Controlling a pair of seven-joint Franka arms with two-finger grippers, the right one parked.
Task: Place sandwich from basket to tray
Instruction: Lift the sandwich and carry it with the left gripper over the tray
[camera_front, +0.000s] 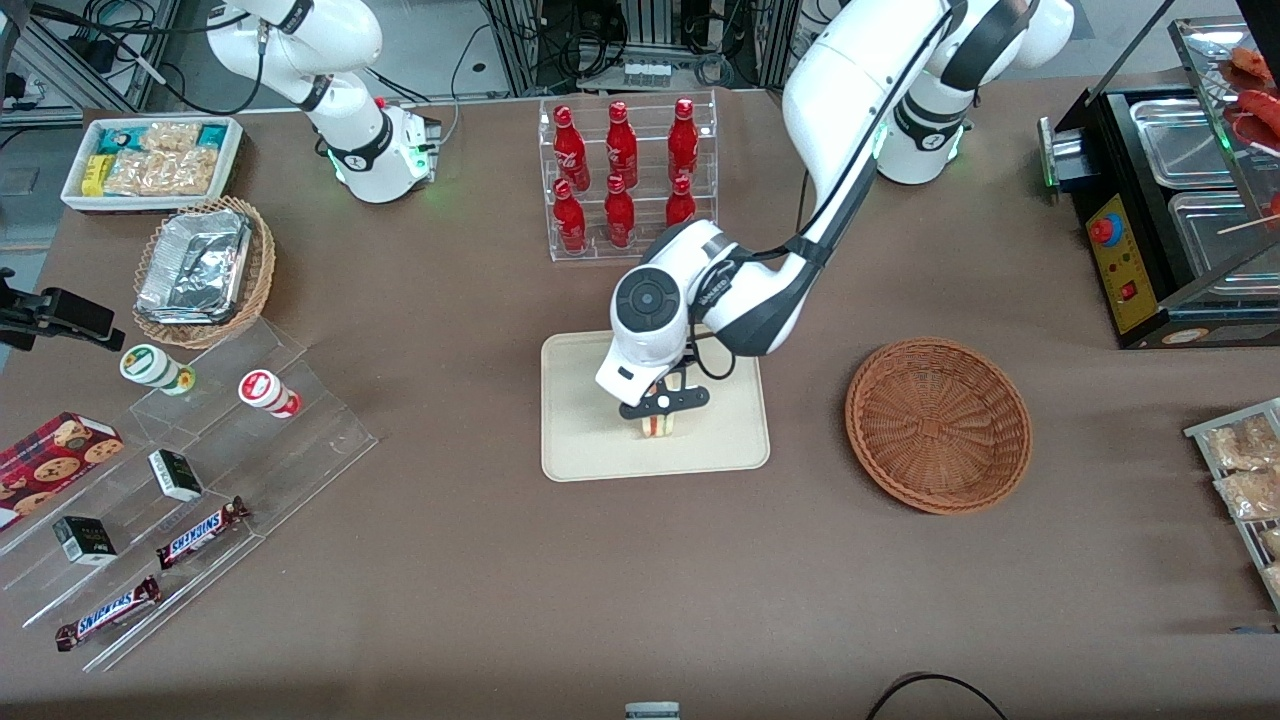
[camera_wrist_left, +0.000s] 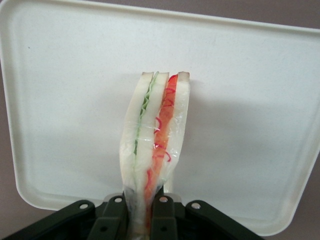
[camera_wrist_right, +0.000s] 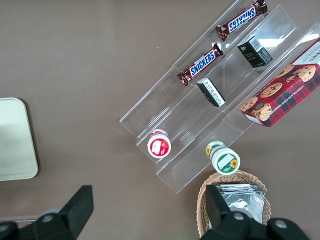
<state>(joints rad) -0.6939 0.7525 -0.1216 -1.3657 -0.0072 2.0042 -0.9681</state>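
Brown table (camera_front: 480, 560) surface carries everything under inspection, and the items are taken in descending order of size. Cream-beige tray (camera_front: 580, 400) lies flat near the middle of it, low rim intact, bare floor visible all around my working point. Reddish-brown wicker basket (camera_front: 938, 425) sits beside the tray toward the working arm's end of the table, well apart from it, and its bowl shows nothing inside. My gripper (camera_front: 662, 415) hangs directly over the tray, in the part nearer the front camera. My fingers (camera_wrist_left: 162, 220) are clenched on the sandwich (camera_wrist_left: 156, 145), pinching one end of the clear wrap between the pads. The wedge extends straight away from my fingers toward the tray floor, long axis in line with my approach, so it stands on end rather than lying flat; the bread layers run edge-on, green filling on one side and red on the other. From the front view its lower end appears at or just above the tray surface; contact cannot be confirmed. Judgement: transfer is nearly complete, with only the release outstanding. Risk noted: let go in this upright attitude, the wedge will likely topple onto a broad face, though it should stay within the rim.
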